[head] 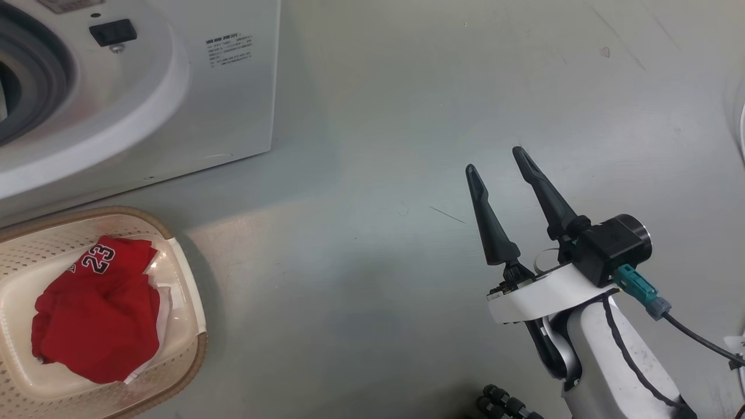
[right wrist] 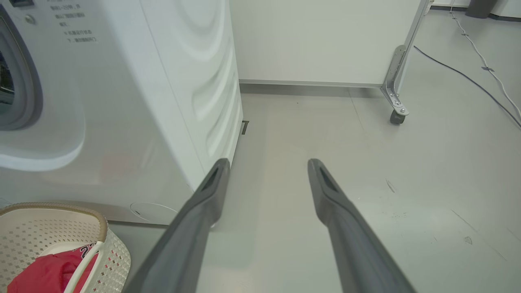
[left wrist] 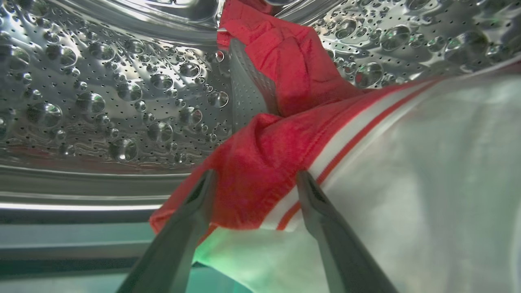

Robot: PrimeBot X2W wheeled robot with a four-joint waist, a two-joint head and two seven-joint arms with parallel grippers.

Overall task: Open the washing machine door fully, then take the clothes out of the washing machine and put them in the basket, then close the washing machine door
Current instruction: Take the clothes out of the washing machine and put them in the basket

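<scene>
The left jaws, wide and empty, straddle the red-and-white clothes [left wrist: 260, 171] just ahead inside the drum [left wrist: 101, 101], their striped seam slanting across the tips, while the right jaws hang wide over the floor [head: 378, 174], well right of the basket [head: 201, 343].

The drum [left wrist: 101, 101] is showing glossy, dimpled, perforated steel. The clothes [left wrist: 252, 171] are presenting as fine-knit cloth. The basket [head: 35, 244] is showing matt perforated plastic; the washing machine [head: 174, 116] casing is appearing smooth.
</scene>
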